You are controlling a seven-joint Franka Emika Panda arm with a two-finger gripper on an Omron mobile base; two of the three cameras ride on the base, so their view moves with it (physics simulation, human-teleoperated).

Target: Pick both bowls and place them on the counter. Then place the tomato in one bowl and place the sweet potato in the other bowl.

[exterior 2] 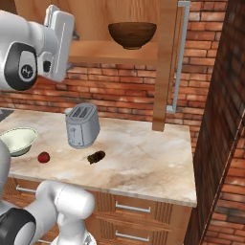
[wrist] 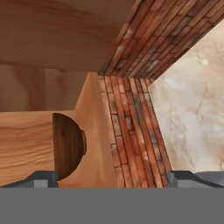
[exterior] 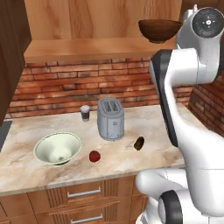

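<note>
Hand view: the wide dark brown wooden-looking bowl (wrist: 68,146) sits on the pale wood cabinet shelf (wrist: 26,140), seen rolled on its side, low and left of centre, just above the left fingertip (wrist: 41,177).
Gripper (wrist: 113,177): released, jaws spread wide with nothing between them; the two dark tips sit far apart at the bottom edge.
Key relation: the brown bowl lies ahead of the hand and off toward its left finger, not yet between the jaws; I judge the hand must shift toward that side and advance so one finger goes over the rim.
Bowl axis: round, so no long axis; its open mouth faces up in the base views, the rim being the likely hold.
Left base view: the white bowl with pale greenish inside (exterior: 57,148) already stands on the beige marble-patterned counter (exterior: 175,127), left of the silver toaster (exterior: 110,118).
Containers: both bowls look empty.
Tomato: the small glossy red tomato (exterior: 94,155) lies on the counter just right of the white bowl, apart from it.
Sweet potato: the small dark brown oblong sweet potato (exterior: 139,143) lies right of the toaster's front, long axis tilted.
Shaker: a small grey and dark cylindrical shaker (exterior: 85,113) stands behind, near the brick wall.
Stage: second bowl yet to be fetched, by my reading.
</note>
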